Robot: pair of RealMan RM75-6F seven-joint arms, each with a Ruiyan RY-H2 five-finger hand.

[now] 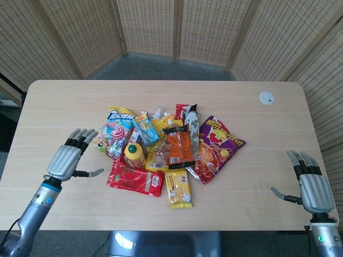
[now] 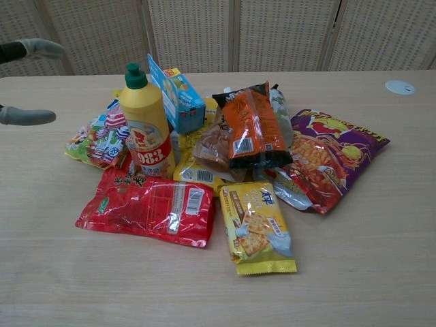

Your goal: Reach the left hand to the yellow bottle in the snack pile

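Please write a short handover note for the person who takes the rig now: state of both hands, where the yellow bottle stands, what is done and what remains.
Left hand: open, holds nothing, over the table just left of the snack pile; only its fingertips show at the left edge of the chest view.
Right hand: open, holds nothing, at the table's right edge, far from the pile.
Yellow bottle: upright, green cap on, at the pile's left side, behind the red packet and beside the blue box.
Done: left hand brought near the pile.
Left: close the last gap to the bottle; no contact yet.

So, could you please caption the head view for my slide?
Open left hand nears the yellow bottle in the snack pile; right hand idles.
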